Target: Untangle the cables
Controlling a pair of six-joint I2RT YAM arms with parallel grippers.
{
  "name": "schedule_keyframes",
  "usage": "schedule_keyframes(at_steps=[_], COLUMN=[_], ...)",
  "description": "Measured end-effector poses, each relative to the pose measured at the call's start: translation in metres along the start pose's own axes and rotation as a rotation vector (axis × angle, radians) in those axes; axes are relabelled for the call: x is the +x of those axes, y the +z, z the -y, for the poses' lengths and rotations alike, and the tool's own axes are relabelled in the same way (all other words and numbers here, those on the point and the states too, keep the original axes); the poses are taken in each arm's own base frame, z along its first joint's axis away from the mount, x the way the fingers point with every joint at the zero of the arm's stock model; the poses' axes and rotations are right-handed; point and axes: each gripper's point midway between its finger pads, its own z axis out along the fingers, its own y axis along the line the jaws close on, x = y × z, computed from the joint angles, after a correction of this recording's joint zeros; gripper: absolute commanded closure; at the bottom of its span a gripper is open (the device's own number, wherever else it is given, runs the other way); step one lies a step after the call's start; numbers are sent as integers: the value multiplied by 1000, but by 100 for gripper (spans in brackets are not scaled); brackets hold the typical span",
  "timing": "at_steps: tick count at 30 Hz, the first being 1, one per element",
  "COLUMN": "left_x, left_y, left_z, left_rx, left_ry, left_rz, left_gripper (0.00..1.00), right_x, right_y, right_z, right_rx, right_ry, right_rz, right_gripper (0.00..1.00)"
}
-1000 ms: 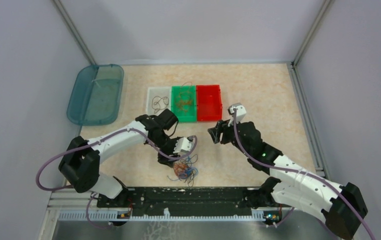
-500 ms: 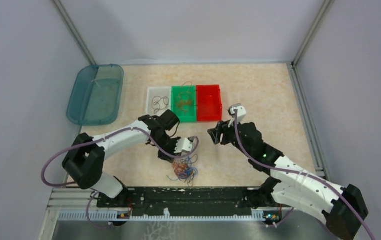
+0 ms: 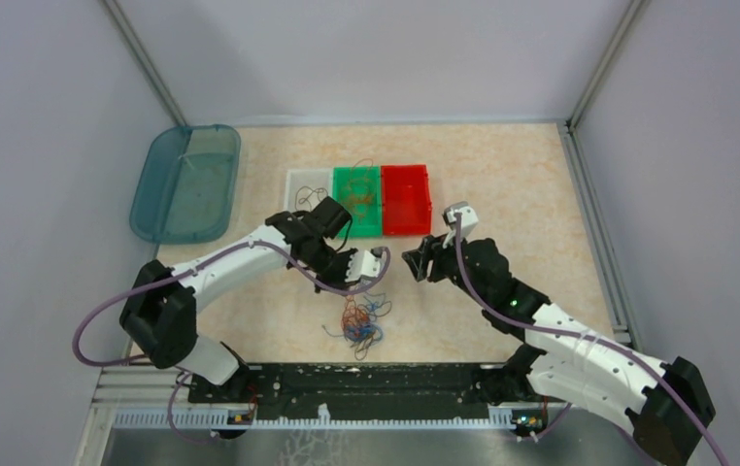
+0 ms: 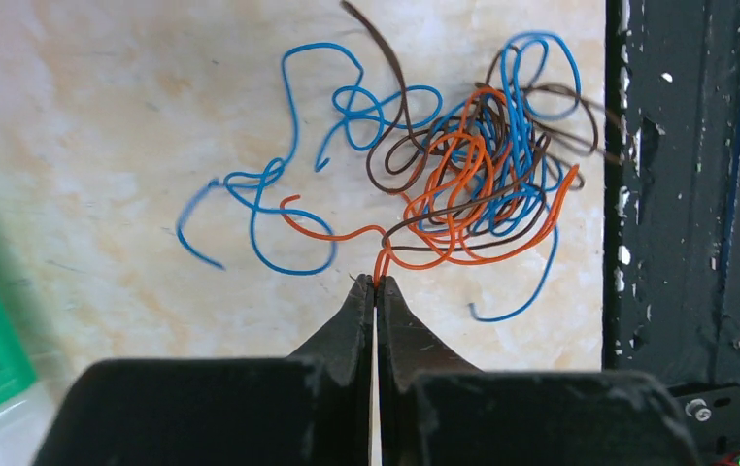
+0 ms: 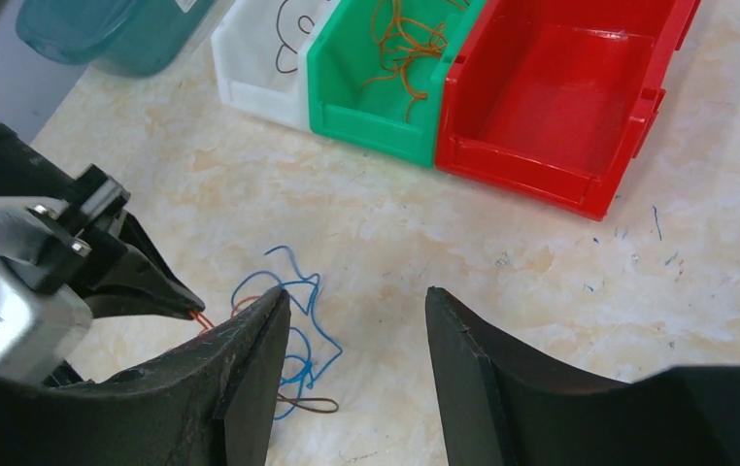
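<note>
Sorting is under way but far from finished. The left gripper (image 4: 376, 283), jaws pressed together, pinches a bend partway along one orange wire (image 4: 382, 260) above the heap of cables (image 3: 358, 320), which lies on the table (image 3: 502, 184) near its front edge, between the two arms. A few strands are already put away: a dark one in the white bin (image 5: 259, 92) and several orange ones in the green bin (image 5: 371, 131). The red bin (image 5: 521, 165) holds nothing. Blue, orange and brown wires in the heap are knotted through one another, most tightly on the side nearest the black rail, with looser blue loops trailing off the other side. By the look of it, most of the work is left.

The pinched wire runs from the jaws down and toward the front edge into the knot, curling as it goes. The heap is spread wider than deep in the left wrist view, its long axis lying across that frame. The right gripper (image 5: 356, 311) hangs just beside the left, jaws partly apart and holding nothing.
</note>
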Motion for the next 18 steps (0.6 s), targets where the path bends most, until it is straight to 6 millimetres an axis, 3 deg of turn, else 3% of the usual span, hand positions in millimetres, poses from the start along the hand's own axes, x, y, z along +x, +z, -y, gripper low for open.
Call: schedule_keyframes(at_steps=[5, 9, 14, 18], left_x=[-23, -51, -79, -89], left_y=[-18, -45, -79, -93], left_z=[-15, -28, -23, -16], left_rx=[-61, -130, -194, -206], left_ry=[15, 57, 113, 131], left_rz=[38, 92, 183, 227], left_gripper=[100, 100, 100, 100], right_x=[4, 5, -7, -10], right_y=[0, 0, -2, 3], right_z=[1, -7, -40, -61], right_rx=[-4, -59, -239, -344], right_ry=[1, 14, 29, 45], right_rz=[-2, 17, 73, 83], right_gripper=[42, 36, 35, 34])
